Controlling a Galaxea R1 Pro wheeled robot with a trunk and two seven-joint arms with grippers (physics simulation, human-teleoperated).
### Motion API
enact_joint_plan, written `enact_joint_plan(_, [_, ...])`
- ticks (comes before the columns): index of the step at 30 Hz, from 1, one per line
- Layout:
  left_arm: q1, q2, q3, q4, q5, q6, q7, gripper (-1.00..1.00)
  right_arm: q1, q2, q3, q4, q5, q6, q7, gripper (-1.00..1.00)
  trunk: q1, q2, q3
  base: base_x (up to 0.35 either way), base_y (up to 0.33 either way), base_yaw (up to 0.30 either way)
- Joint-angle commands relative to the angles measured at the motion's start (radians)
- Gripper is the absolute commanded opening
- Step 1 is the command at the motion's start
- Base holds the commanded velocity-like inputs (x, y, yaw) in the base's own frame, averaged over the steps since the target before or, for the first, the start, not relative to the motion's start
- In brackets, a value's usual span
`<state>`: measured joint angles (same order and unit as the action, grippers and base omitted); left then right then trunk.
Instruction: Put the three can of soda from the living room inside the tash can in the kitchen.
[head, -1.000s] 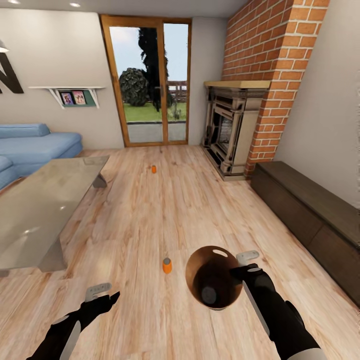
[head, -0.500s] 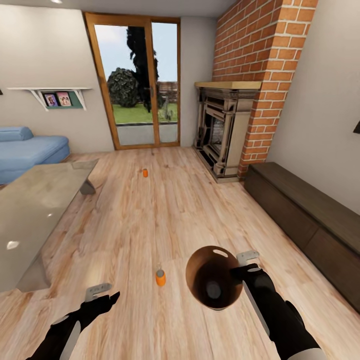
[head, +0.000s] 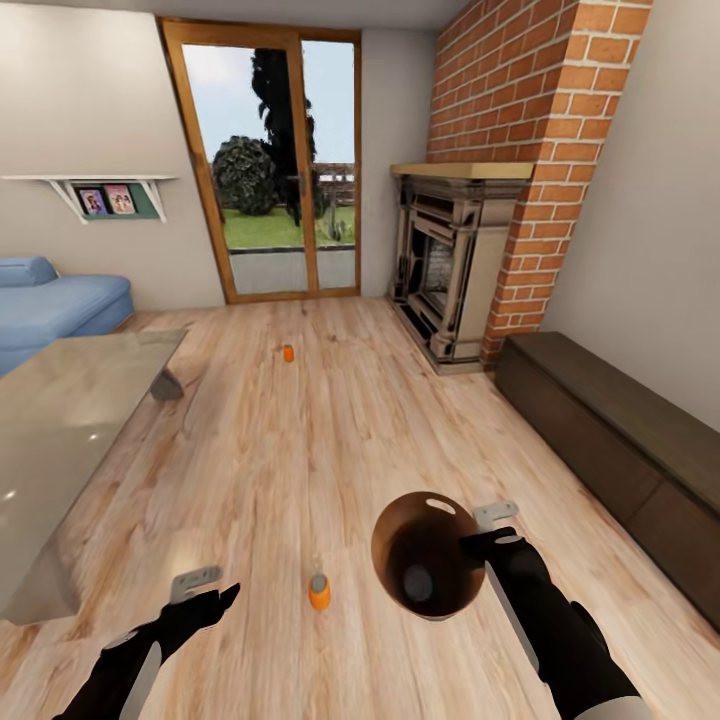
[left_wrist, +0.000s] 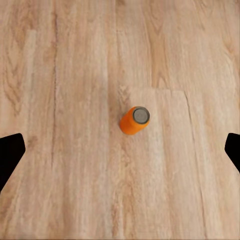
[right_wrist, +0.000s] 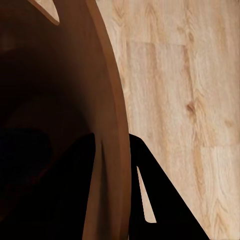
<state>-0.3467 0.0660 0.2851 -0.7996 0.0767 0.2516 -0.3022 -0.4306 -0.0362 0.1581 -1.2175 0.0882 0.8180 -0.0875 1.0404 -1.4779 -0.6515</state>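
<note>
Bin (head: 432, 560) in my right tool (head: 478, 545), jaws clamped on its rim. My left tool (head: 205, 590) hangs spread apart above an upright soda can (left_wrist: 134, 120) on the floor (head: 300, 450).

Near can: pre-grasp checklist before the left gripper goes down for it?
1. Near can upright on the floor: ok; grey top faces up in the left wrist view.
2. Can centred between the left gripper fingers: ok in the wrist view.
3. Left gripper open and empty: ok.
4. Right gripper clamped on the bin rim: ok, one finger inside the wall, one outside.
5. Bin apart from the can: ok, floor shows between them.
6. Bin contents: cannot tell; a round grey shape sits at the bottom. A far can stands near the doors.
</note>
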Motion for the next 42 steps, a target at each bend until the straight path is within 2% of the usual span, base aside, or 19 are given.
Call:
enact_joint_plan(1, [0.000,0.000,0.000,0.000,0.000,0.000,0.000,1.00,0.000,0.000,0.000,-0.001,-0.002,0.000,0.003,-1.00,0.000,0.000,0.000,0.345,0.001,0.000])
enact_joint_plan(21, [0.000,0.000,0.000,0.000,0.000,0.000,0.000,1.00,0.000,0.001,0.000,-0.001,-0.002,0.000,0.003,-1.00,0.000,0.000,0.000,0.233,0.000,0.000])
enact_joint_plan(42, [0.000,0.000,0.000,0.000,0.000,-0.001,0.000,1.00,0.000,0.001,0.000,-0.001,-0.002,0.000,0.003,-1.00,0.000,0.000,0.000,0.127,0.000,0.000])
